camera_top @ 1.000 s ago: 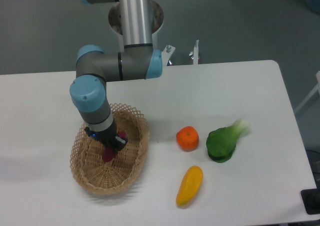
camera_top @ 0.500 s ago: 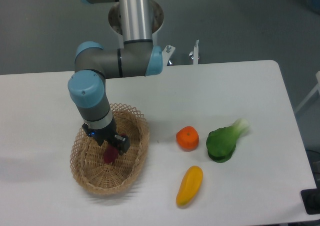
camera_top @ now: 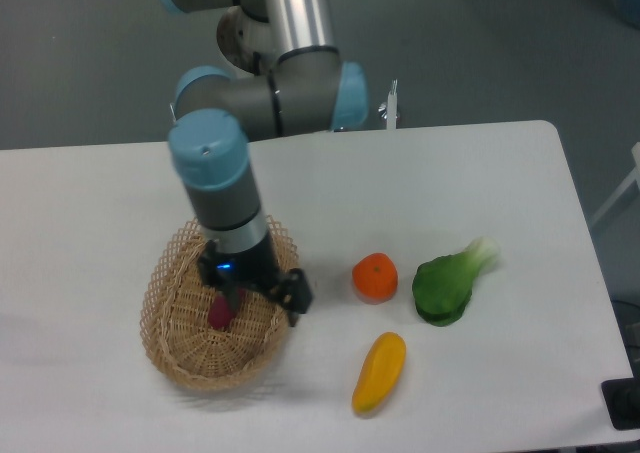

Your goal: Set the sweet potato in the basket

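One fixed camera looks down on a white desk (camera_top: pixel 450 183) with rounded corners, set against a dull grey-green floor (camera_top: pixel 480 43). The desk top is smooth and matte, with soft shadows under the things on it. At the right edge of the frame a pale slanted bar and a small dark block at the lower corner peek in, too cropped to identify.

The basket (camera_top: pixel 175 338) sits on the left part of the desk, oval and woven, with a lacy rim. The sweet potato (camera_top: pixel 219 312) lies inside it, toward the middle of the bowl, a small dark magenta shape partly hidden by the robot's wrist.

The arm (camera_top: pixel 225 188) reaches down from a silver column at the top of the frame, its grey and blue joints ending over the basket's right side. The hand (camera_top: pixel 262 295) hangs well above the basket beside the sweet potato; its black fingers appear spread, with one finger out over the right rim, and nothing is seen between them.

To the right, well apart from the basket, an orange (camera_top: pixel 375 277) sits near a leafy green vegetable (camera_top: pixel 447 285). A yellow-orange elongated fruit (camera_top: pixel 379 372) lies below them, toward the front edge.
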